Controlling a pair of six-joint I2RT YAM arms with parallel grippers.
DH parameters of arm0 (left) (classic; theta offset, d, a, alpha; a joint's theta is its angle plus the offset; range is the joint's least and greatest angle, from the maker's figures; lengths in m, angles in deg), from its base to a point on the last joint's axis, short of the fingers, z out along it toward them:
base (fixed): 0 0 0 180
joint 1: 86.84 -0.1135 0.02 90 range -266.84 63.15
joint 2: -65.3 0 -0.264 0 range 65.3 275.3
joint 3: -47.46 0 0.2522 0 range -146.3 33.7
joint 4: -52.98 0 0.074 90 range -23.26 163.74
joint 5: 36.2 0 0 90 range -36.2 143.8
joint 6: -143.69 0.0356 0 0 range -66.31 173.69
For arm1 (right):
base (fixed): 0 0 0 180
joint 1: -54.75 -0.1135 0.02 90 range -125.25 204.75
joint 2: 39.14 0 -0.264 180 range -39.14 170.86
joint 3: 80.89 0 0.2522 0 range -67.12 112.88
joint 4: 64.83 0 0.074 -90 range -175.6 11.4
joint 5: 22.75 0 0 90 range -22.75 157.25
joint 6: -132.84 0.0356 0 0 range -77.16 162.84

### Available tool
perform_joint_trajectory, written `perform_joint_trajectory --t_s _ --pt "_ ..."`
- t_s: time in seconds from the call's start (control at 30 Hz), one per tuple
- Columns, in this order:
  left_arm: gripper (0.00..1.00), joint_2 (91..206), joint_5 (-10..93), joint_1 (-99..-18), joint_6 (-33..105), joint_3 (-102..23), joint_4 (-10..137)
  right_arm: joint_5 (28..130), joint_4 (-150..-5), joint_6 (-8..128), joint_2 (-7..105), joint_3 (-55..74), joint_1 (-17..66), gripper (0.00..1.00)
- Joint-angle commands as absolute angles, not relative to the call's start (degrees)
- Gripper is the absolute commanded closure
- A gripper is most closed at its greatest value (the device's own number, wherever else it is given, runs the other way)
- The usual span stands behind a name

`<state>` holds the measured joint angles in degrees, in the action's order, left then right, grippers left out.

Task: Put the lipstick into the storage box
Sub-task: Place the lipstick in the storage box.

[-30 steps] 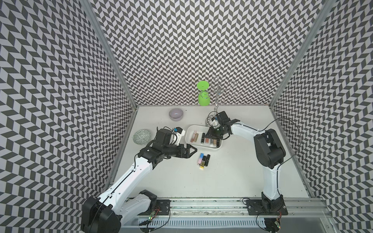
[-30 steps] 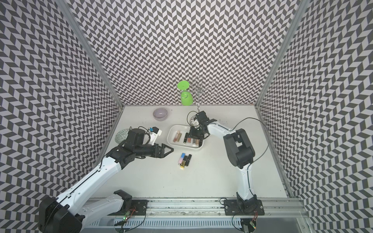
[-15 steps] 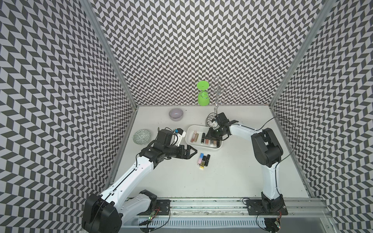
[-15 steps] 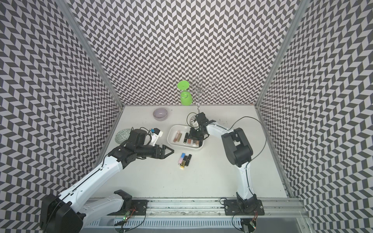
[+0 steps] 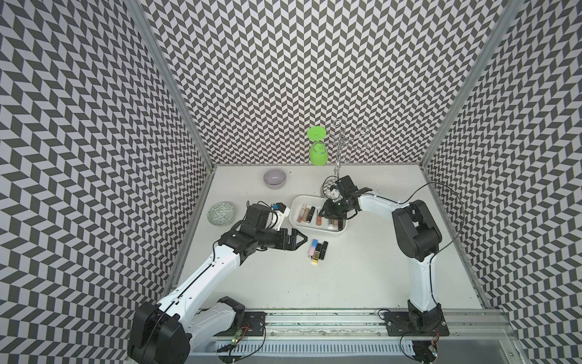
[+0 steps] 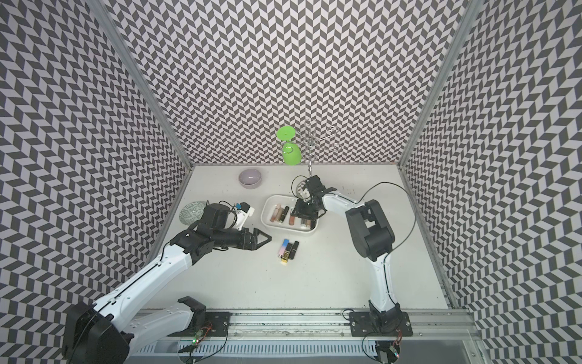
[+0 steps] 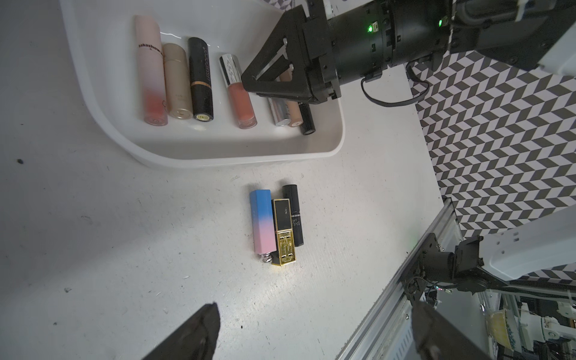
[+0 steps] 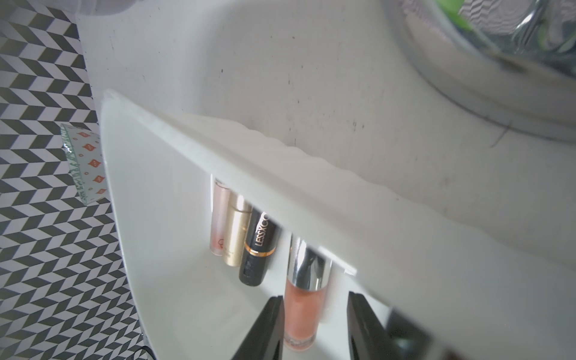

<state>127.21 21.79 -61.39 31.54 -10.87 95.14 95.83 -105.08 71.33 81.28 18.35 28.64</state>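
Note:
The storage box (image 5: 334,232) (image 6: 266,210) is a white tray holding several lipsticks in a row. My right gripper (image 5: 327,215) (image 8: 314,298) reaches down into it. Its jaws are open astride a peach lip gloss (image 8: 300,308) (image 7: 240,96) with a silver cap, which lies on the box floor with a gap on one side. Three lipsticks lie together on the table in front of the box: a blue-pink one (image 5: 313,247) (image 7: 261,224), a gold-black one (image 7: 283,232) and a black one (image 7: 294,215). My left gripper (image 5: 300,241) (image 7: 314,308) hovers open and holds nothing, just left of them.
A grey bowl (image 5: 275,178) sits at the back and a green-patterned plate (image 5: 221,214) by the left wall. A green cup (image 5: 317,151) and a metal wire stand (image 5: 340,148) are behind the box. The arms' rail (image 5: 315,327) runs along the front edge.
The right gripper's jaws have spread apart inside the box, and the right arm's elbow has shifted slightly. The left arm has barely moved.

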Motion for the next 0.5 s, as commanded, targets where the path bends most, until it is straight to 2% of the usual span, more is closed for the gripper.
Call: perform_joint_trajectory --t_s 0.0,0.17,0.37,0.47 --pt "0.01 127.46 23.3 -61.45 31.75 -9.57 95.2 97.02 -102.75 71.58 75.02 17.66 28.58 0.62" --pt "0.01 129.82 28.09 -59.06 32.26 -8.7 95.65 96.54 -103.77 71.94 66.68 13.85 28.41 0.62" --pt "0.01 134.87 39.47 -50.4 31.45 -10.13 95.97 94.23 -106.29 71.15 55.62 3.47 27.59 0.6" --pt "0.01 139.49 43.6 -48.51 29.67 -11.57 97.57 92.17 -107.61 70.6 50.16 -1.71 27.16 0.57"
